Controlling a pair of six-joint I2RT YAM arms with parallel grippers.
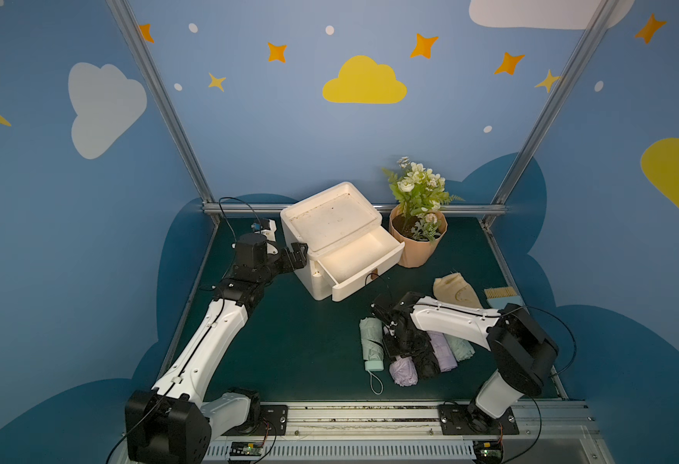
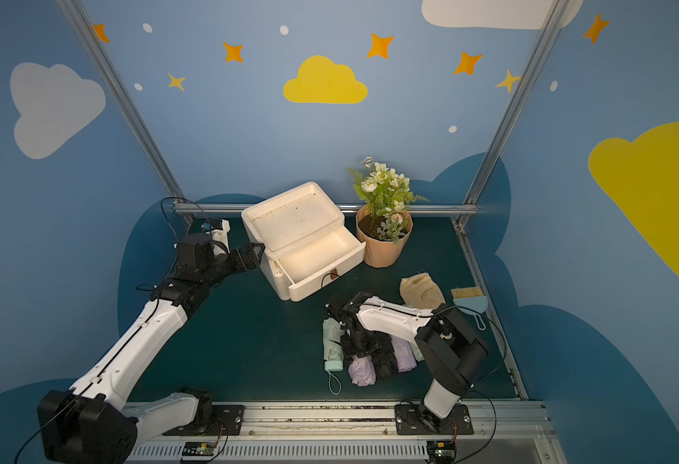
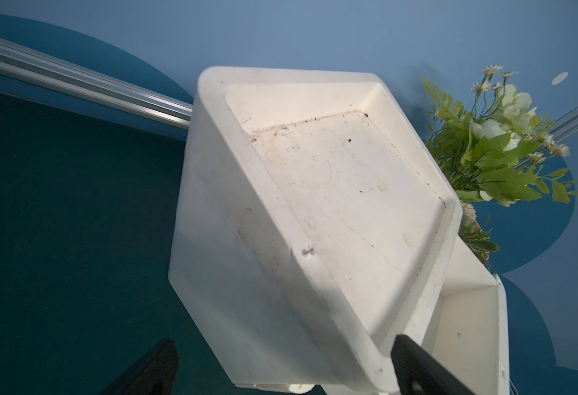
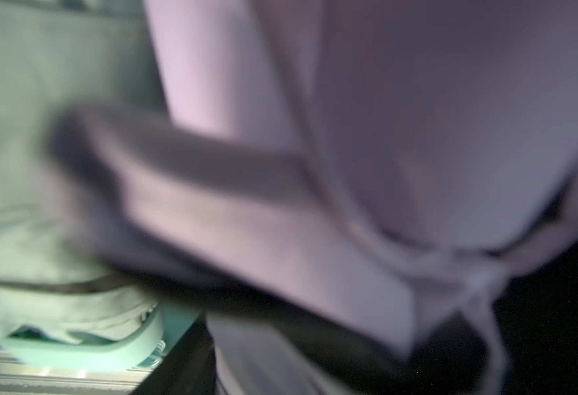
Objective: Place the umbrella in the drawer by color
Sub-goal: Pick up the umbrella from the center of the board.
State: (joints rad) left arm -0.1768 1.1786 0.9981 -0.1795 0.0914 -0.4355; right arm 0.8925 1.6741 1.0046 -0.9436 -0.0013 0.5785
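1. Umbrellas lie bundled side by side near the front of the dark green table in both top views. My right claw is down on the folded lilac fabric umbrella, which is wedged between a mint-green folded umbrella and a black folded umbrella. The jaws are hidden, so I cannot tell whether they have it. The white plastic drawer stands pulled out and empty.
2. Left wrist view: my left claw gapes wide, straddling a corner of the white plastic cabinet and gripping nothing. Keeping it there should stop the box sliding.
3. Right wrist view: blurred lilac cloth fills the lens, with mint cloth beside it. I judge a mid-body pinch, clear of the neighbours' fabric, then a straight lift to be best.
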